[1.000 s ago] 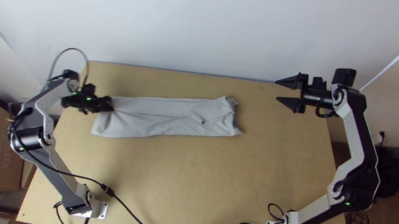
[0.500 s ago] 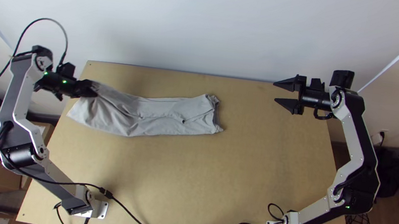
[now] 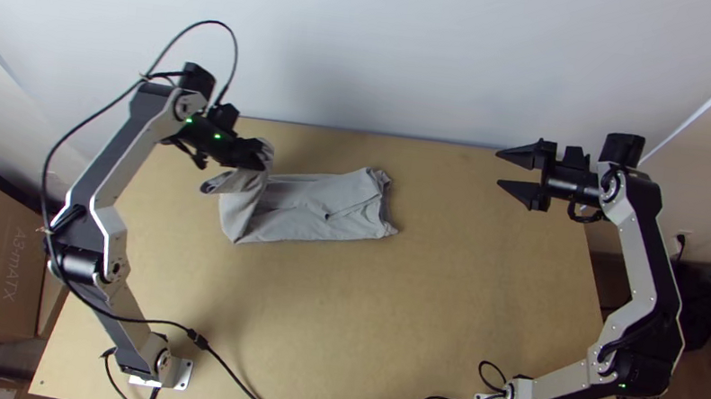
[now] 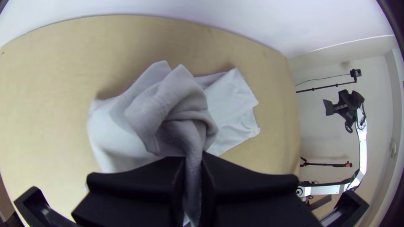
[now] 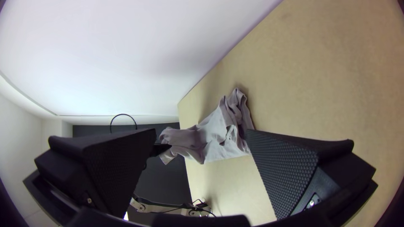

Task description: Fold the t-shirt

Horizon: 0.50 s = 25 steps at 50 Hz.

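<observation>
Wooden table (image 3: pixel 410 342) carries the grey t-shirt (image 3: pixel 318 208) near its far edge; my left pincer (image 3: pixel 257 157) is clamped on the cloth's bunched left end, my right pincer (image 3: pixel 498 169) stands apart-fingered.

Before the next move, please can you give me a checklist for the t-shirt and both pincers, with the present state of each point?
1. Left pincer closed on the t-shirt: ok, cloth is pinched between its fingers.
2. Held end laid down on the rest: not ok, it is raised in the pincer.
3. Raised part smooth: not ok, it is bunched and curled.
4. Opposite end resting on the table: ok.
5. Right pincer away from the cloth: ok, it is open, off to the right.
6. Layers inside the bunch lined up: cannot tell, they are hidden.
</observation>
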Available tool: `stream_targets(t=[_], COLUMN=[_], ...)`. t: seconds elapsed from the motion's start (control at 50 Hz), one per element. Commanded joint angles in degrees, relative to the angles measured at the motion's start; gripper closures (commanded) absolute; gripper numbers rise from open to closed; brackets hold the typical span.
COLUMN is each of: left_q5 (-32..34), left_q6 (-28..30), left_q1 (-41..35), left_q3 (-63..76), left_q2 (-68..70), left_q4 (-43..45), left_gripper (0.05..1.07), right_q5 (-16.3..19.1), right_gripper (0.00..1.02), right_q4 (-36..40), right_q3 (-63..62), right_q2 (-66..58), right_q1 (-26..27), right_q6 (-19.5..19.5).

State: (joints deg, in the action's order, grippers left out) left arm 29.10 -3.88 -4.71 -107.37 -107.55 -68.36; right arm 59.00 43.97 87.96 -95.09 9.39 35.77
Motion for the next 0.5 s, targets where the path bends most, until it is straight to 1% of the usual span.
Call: stream_targets(t=[0.0, 0.48], left_q5=[-0.7, -2.9], left_q6=[-5.3, -13.4], left_q1=[-3.8, -15.9], left_q3=[-3.5, -18.8], left_q2=[-3.0, -18.3], left_q4=[2.7, 3.0], left_gripper=[1.04, 1.04], right_q5=[0.6, -0.3], right_gripper=[0.04, 0.04], right_q4=[-0.2, -1.2], right_q3=[-3.1, -12.2], right_q2=[3.3, 9.5], right_q1=[1.2, 2.7], right_q6=[-0.2, -0.4])
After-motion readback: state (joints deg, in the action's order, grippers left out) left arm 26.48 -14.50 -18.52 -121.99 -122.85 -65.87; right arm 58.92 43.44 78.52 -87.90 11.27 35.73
